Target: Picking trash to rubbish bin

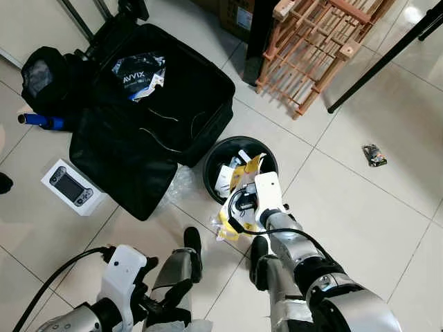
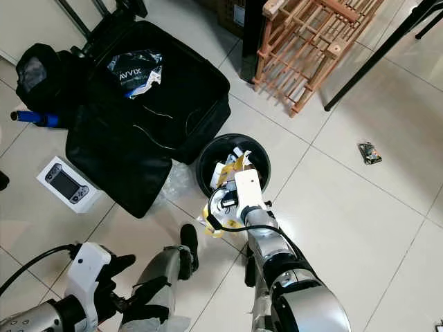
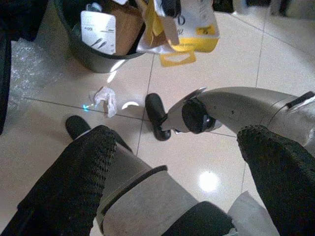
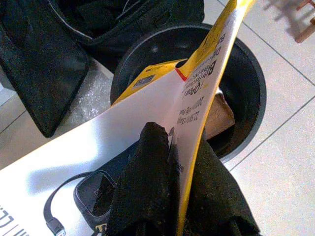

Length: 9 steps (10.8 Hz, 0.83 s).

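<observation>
Right gripper (image 4: 170,196) is clamping a flat white-and-yellow cardboard package (image 4: 147,113), both black fingers pressed together on its folded edge. In the head views the right arm is reaching forward and the package (image 1: 239,204) is hanging at the near rim of the rubbish bin (image 1: 211,162), part over the opening, part over the floor tile.

The bin is a round black one, already holding a white box (image 3: 98,32), brown card and other packaging. It is sitting on the tile touching the edge of the open black suitcase (image 1: 166,104).

Left gripper (image 3: 177,162) is hanging low by the robot's legs, fingers spread apart, holding nothing. Its wrist camera is picking up a small crumpled white scrap (image 3: 105,97) on the floor just beside the bin.

Step in hand, as I read it: drop phase, package carried to the bin but not yet released. Next move is calling for a bit more reach so the whole package sits over the opening, then letting go; releasing here risks it catching on the rim and sliding out.

Other trash is waiting: a dark wrapper (image 1: 374,155) well apart on the right, plus that scrap.
</observation>
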{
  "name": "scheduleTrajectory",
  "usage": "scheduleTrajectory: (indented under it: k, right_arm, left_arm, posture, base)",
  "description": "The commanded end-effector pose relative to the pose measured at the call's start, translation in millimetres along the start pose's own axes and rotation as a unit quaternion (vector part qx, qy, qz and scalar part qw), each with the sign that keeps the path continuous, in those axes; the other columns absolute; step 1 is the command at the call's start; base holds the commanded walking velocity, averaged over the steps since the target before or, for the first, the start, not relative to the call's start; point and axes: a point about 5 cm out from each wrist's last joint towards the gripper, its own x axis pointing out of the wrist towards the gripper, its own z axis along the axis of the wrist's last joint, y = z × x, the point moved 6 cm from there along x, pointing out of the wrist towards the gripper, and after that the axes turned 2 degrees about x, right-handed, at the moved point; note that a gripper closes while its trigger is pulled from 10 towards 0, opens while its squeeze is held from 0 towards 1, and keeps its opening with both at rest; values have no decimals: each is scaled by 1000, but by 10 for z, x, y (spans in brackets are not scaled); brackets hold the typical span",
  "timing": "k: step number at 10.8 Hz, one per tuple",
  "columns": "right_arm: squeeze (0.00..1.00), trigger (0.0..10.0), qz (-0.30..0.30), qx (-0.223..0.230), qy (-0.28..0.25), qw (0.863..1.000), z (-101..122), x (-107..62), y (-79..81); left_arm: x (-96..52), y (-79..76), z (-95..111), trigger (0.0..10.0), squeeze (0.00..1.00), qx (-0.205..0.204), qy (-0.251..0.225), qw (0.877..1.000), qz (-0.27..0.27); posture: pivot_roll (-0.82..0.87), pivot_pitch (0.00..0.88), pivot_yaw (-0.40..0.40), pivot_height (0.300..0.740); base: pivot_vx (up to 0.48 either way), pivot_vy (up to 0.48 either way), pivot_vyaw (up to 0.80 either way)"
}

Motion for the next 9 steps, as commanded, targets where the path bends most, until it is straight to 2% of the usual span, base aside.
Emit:
scheduleTrajectory:
  k: [1, 2, 3, 9]
  right_arm:
    - [0, 10000, 0, 8, 33, 999, -263, -69, 21]
    - [0, 10000, 1, 8, 32, 999, -256, -66, 30]
    - [1000, 10000, 5, 14, 31, 999, -250, -64, 47]
    - [1000, 10000, -3, 9, 21, 1000, -213, -60, 25]
  left_arm:
    - [-19, -96, -88, 10000, 0, -16, 15, 1000, -15]
    - [-21, -117, -102, 10000, 0, -18, 17, 1000, -17]
    - [-23, -124, -111, 10000, 0, -19, 20, 999, -17]
    - [-45, -108, -164, 10000, 0, -17, 31, 999, -12]
  posture:
    - [304, 627, 45, 740]
    - [303, 628, 46, 740]
    - [303, 628, 46, 740]
    - [305, 634, 52, 740]
  base:
    - [0, 0, 0]
    - [0, 0, 0]
    - [0, 0, 0]
    - [0, 0, 0]
